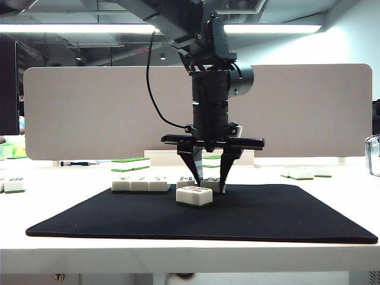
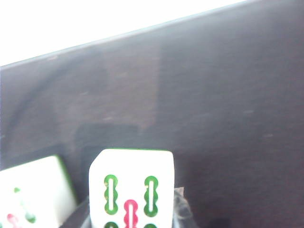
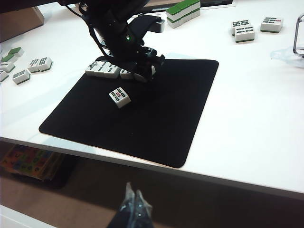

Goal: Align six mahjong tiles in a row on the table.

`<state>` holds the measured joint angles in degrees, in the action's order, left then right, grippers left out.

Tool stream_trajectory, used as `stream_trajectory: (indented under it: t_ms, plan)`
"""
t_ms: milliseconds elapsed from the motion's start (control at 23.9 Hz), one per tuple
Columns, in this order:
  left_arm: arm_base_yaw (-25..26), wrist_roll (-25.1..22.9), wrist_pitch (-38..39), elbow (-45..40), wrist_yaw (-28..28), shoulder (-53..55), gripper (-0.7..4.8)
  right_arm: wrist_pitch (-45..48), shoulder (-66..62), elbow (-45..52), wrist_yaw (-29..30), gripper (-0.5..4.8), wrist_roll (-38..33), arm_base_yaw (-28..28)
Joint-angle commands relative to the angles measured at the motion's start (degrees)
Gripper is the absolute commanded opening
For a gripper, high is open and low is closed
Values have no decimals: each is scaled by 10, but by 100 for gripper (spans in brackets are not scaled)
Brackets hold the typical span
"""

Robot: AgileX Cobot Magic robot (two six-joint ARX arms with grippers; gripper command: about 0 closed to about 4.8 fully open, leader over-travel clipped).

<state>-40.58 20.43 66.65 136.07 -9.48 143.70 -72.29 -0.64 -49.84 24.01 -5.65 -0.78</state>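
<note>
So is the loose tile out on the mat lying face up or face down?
Face up. The loose tile lies flat on the mat, its marked white face on top, apart from the row.

Exterior: low, frontal. Left wrist: close, blurry, perhaps downward. Both see mat.

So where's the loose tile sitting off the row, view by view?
Exterior: loose tile near mid-mat, just in front of the left gripper.
Right wrist: it lies alone on the mat, apart from the row; the right gripper hangs off the table's near edge.
Left wrist: not in it, as far as I can tell; the centre tile there is the gripped tile.
Shared landmark: the black mat.
</note>
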Motion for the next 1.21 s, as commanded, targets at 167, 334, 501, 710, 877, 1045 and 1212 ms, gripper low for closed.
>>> stream_trajectory:
  t_ms: [167,334,501,710,877,1045,1212]
  plan:
    - [2,25,9,2,18,-1,184,9,6,-2,-1,-1,1,0]
    - [2,25,5,2,21,-14,258,9,6,-2,-1,-1,1,0]
    - [3,18,-1,2,20,-45,281,9,6,-2,-1,-1,1,0]
    - [2,-54,90,2,20,-88,280,9,6,-2,-1,-1,1,0]
    - [2,-54,158,-4,33,-93,279,9,6,-2,-1,-1,1,0]
    - [-6,-77,157,-10,96,-90,279,5,6,-2,-1,-1,1,0]
    - [-11,-133,157,-14,91,-87,285,5,6,-2,-10,-1,1,0]
